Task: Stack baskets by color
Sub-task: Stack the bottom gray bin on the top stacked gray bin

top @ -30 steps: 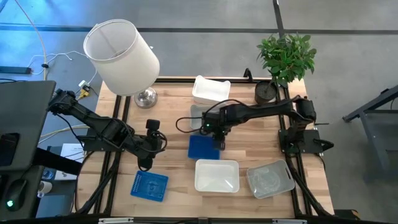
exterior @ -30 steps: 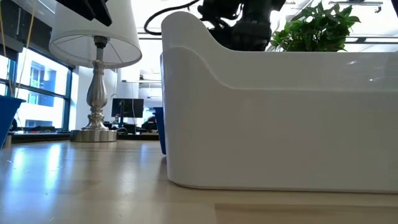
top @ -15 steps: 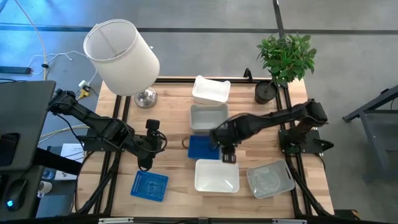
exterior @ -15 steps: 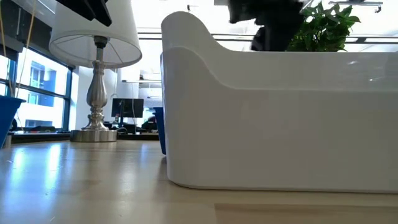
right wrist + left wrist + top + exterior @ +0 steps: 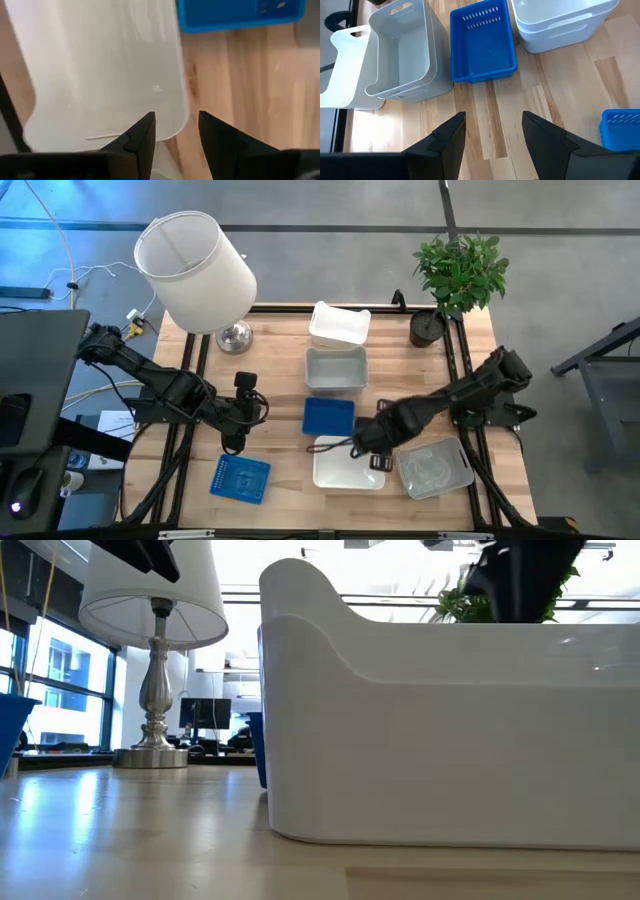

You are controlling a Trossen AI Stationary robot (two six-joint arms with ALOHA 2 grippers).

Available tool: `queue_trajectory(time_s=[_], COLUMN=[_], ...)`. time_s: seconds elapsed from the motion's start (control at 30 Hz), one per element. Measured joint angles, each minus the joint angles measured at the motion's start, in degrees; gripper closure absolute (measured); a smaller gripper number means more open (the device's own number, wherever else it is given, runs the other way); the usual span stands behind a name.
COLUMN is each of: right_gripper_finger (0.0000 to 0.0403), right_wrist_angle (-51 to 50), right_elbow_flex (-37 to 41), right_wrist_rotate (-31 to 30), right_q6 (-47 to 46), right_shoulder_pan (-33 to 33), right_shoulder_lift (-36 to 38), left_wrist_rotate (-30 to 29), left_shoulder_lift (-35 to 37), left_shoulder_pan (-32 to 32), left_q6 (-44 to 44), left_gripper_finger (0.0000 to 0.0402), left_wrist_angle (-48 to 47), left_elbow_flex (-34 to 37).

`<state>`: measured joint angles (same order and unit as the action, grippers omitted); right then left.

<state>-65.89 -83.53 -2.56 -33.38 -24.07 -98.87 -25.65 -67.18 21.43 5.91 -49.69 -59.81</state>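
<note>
Supporting everything: wooden surface with a dark frame, seen from above.
Lamp: large white lampshade on a silver base, at the far left corner of the surface.
Plant: green plant in a black pot, at the far right corner.
Left arm: waits over the left side of the surface; left pincer stands open and empty, its two fingers apart over bare wood, short of the blue basket.
Right arm: reaches in from the right edge, across the near right of the surface.
Right pincer: hangs over the right rim of the near white basket, fingers spread apart, nothing between them.
Near white basket: at the near middle of the surface; from table height its wall fills most of the picture.
Clear-grey basket, near right: just beside the near white basket, on its right.
Grey basket, middle: between the far white basket and the central blue basket.
Far white basket: at the far middle edge.
Blue basket, centre: between the grey basket and the near white basket.
Blue basket, near left: alone, well apart from the others.
</note>
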Motion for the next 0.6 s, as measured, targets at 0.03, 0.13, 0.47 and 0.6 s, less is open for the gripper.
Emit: queue_trajectory(time_s=[0.03,0.13,0.47,0.6], right_gripper_finger=[0.0266,0.0266,0.0266,0.0266], right_wrist_angle=[-0.2,-0.7,-2.0,-2.2], right_elbow_flex=[0.0,0.0,0.0,0.0], right_wrist_rotate=[0.0,0.0,4.8,7.1], right_q6=[-1.6,-6.9,-19.3,-22.2], right_shoulder_pan=[-0.9,-3.8,-14.7,-18.5], right_shoulder_lift=[0.0,0.0,0.0,0.0], left_wrist_rotate=[0.0,0.0,0.0,0.0], left_shoulder_lift=[0.0,0.0,0.0,0.0], left_shoulder_pan=[0.0,0.0,0.0,0.0], left_q6=[0.1,0.1,0.2,0.6], left_gripper_finger=[0.0222,0.0222,0.0222,0.0222], left_wrist_angle=[0.0,0.0,0.0,0.0], left_elbow_flex=[0.0,0.0,0.0,0.0])
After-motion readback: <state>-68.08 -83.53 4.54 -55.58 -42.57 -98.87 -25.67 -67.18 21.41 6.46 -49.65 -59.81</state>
